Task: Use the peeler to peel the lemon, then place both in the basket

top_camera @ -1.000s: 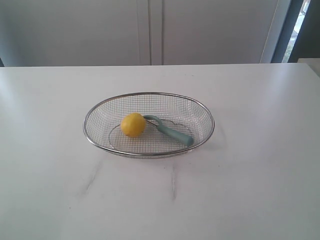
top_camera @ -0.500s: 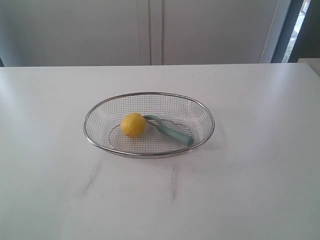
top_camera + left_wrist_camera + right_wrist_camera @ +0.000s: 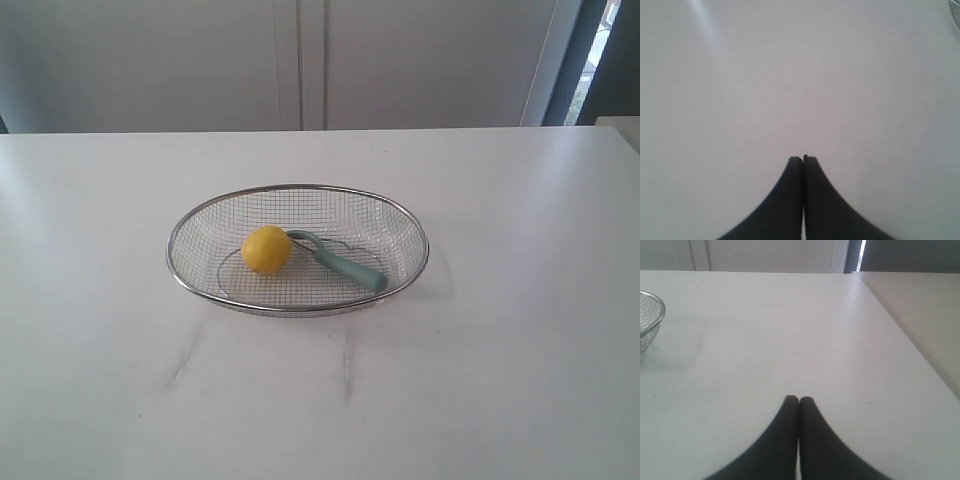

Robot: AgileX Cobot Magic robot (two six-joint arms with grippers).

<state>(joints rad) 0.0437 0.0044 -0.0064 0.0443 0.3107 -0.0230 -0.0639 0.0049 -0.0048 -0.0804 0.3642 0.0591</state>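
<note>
With the lemon (image 3: 266, 249) and peeler (image 3: 338, 262) touching inside the basket (image 3: 297, 309), our left gripper (image 3: 803, 159) and right gripper (image 3: 799, 400) hover pinched together above bare table (image 3: 500, 380); we judge both should spread before reaching in

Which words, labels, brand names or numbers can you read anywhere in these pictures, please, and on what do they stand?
None: no readable text shows in any view.
The lemon, the peeler and the basket show no lettering from here.
The white table is blank, as are both shut grippers, left gripper and right gripper.
</note>
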